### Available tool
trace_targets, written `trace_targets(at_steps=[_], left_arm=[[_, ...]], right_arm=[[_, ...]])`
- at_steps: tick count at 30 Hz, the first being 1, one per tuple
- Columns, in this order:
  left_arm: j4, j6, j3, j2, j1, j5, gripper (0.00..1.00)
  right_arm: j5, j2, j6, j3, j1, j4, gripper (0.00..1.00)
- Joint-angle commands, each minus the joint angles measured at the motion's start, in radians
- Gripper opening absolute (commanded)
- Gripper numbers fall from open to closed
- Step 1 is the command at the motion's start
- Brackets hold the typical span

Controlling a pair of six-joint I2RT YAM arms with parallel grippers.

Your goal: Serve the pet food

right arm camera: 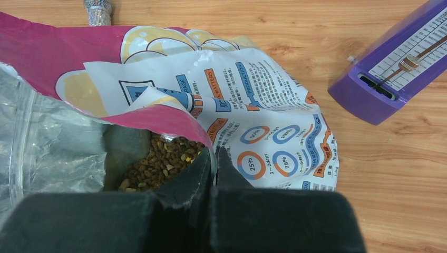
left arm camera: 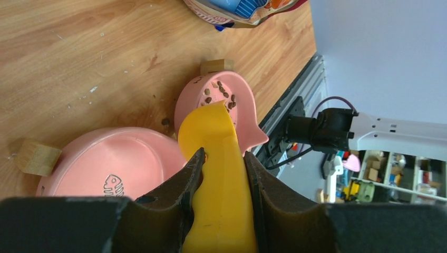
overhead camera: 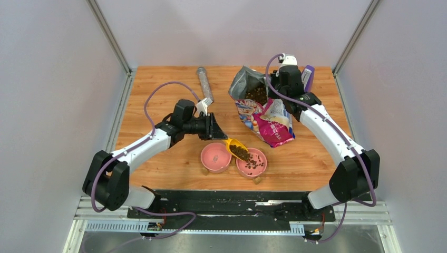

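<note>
My left gripper [overhead camera: 217, 132] [left arm camera: 223, 158] is shut on the handle of a yellow scoop [overhead camera: 232, 143] [left arm camera: 216, 158]. The scoop holds dark brown pet food [overhead camera: 240, 152] and tilts over the right pink bowl [overhead camera: 262, 166] [left arm camera: 245, 103], which has a few kibble pieces [left arm camera: 219, 94] in it. The left pink bowl [overhead camera: 215, 157] [left arm camera: 105, 163] shows no kibble. My right gripper [overhead camera: 278, 84] [right arm camera: 213, 158] is shut on the rim of the open purple-pink bag [overhead camera: 266, 118] [right arm camera: 174, 121]. Kibble [overhead camera: 257, 95] [right arm camera: 158, 163] fills the bag's mouth.
A silvery tube [overhead camera: 204, 84] [right arm camera: 98, 9] lies at the back of the table. A purple box [overhead camera: 308, 77] [right arm camera: 392, 74] stands by the right arm. The table's front edge and a black rail [overhead camera: 232, 203] lie just beyond the bowls.
</note>
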Motion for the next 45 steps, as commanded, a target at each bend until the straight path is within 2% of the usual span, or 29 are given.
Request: trace_targets(at_steps=[1,15,28,34,40,45], left_arm=[[-0.129,0.107,0.080,-0.038,-0.035,-0.082,0.00],[-0.325,0.319,0.270,0.000,-0.155,-0.235,0.00],[-0.536,0.510,0.484,0.032,-0.171,-0.273,0.00],[-0.583,0.535,0.662,0.027,-0.168,-0.242,0.00],[-0.640,0.577,0.867,0.033,-0.163,-0.348,0.00],[-0.657,0.549,1.014,0.064,-0.134,-0.292,0.00]], right_arm=[[0.030,-0.018,0.019,-0.022,-0.009,-0.051,0.00],[0.024,-0.019,0.029,-0.020,-0.008,-0.052,0.00],[0.028,-0.026,0.028,-0.023,-0.007,-0.051,0.00],[-0.009,-0.041,0.016,-0.028,-0.007,-0.047,0.00],[-0.056,-0.039,-0.003,-0.008,-0.007,-0.045,0.00],[-0.056,-0.034,-0.022,0.035,0.003,-0.046,0.00]])
